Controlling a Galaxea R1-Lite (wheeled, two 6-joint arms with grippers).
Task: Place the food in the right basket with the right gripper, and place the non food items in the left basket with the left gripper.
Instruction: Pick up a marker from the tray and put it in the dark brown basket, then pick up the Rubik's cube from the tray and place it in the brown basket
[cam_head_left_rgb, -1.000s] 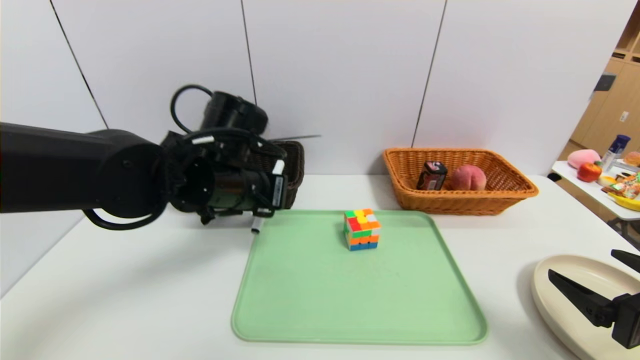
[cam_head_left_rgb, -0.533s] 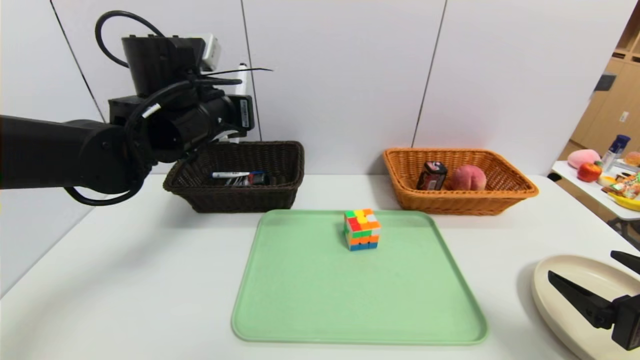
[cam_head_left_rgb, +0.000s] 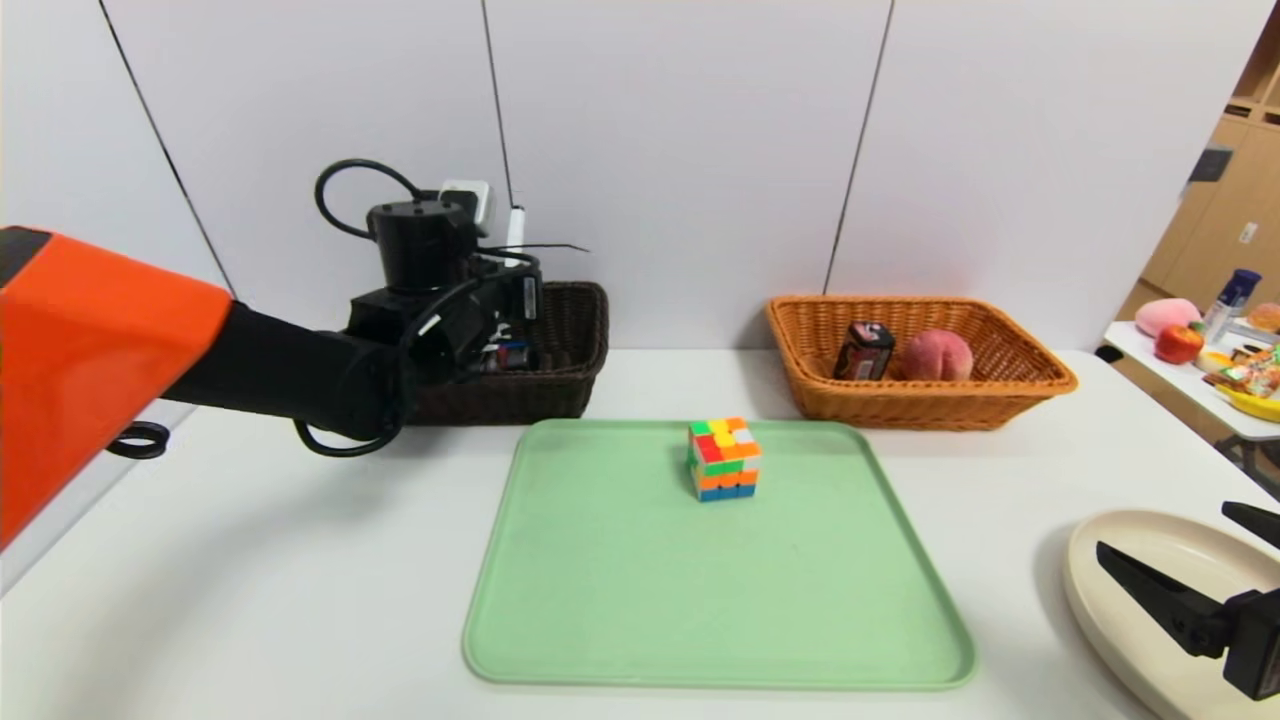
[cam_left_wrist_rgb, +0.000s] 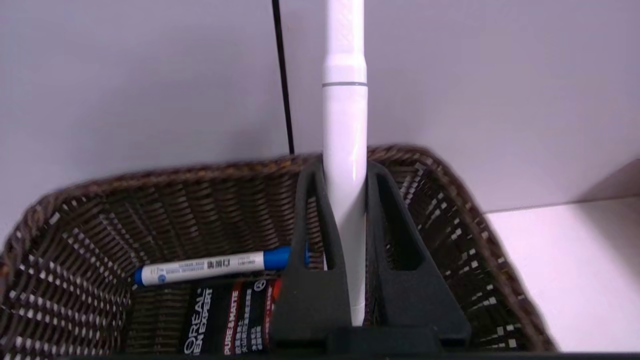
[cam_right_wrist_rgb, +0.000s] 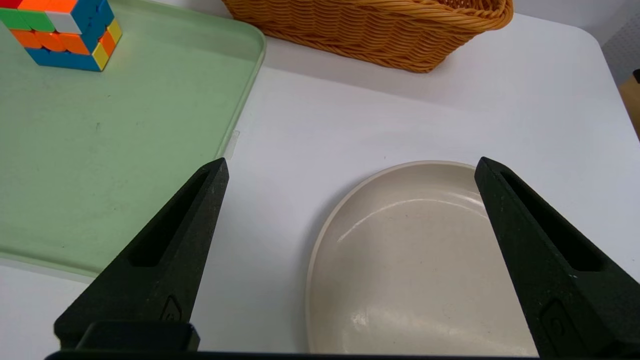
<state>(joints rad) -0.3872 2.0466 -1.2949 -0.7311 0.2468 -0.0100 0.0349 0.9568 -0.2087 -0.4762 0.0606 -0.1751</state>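
Over the dark brown basket (cam_head_left_rgb: 560, 345) at the back left of the table (cam_head_left_rgb: 250, 600), the left gripper (cam_left_wrist_rgb: 345, 220) is clamped on a white marker (cam_left_wrist_rgb: 345, 150). The marker stands upright between the two black fingers (cam_left_wrist_rgb: 310, 270), its long barrel rising well past their tips (its cap cannot be seen). Directly below the gripper, inside the basket (cam_left_wrist_rgb: 100, 215), lie a second white marker with a blue cap (cam_left_wrist_rgb: 210, 266) and, just beside it, a black squeeze tube with white print (cam_left_wrist_rgb: 220, 320).

The puzzle cube (cam_head_left_rgb: 723, 458) sits on the green tray (cam_head_left_rgb: 700, 620) in the middle of the table, well apart from both grippers. In the orange wicker basket (cam_head_left_rgb: 1000, 395) at the back right, the peach (cam_head_left_rgb: 937, 355) and the small dark container with a pink label (cam_head_left_rgb: 864, 350) rest side by side.

The right gripper (cam_right_wrist_rgb: 350, 210) hangs at the near right over a cream plate (cam_right_wrist_rgb: 415, 260), its fingers spread wide with nothing between them.
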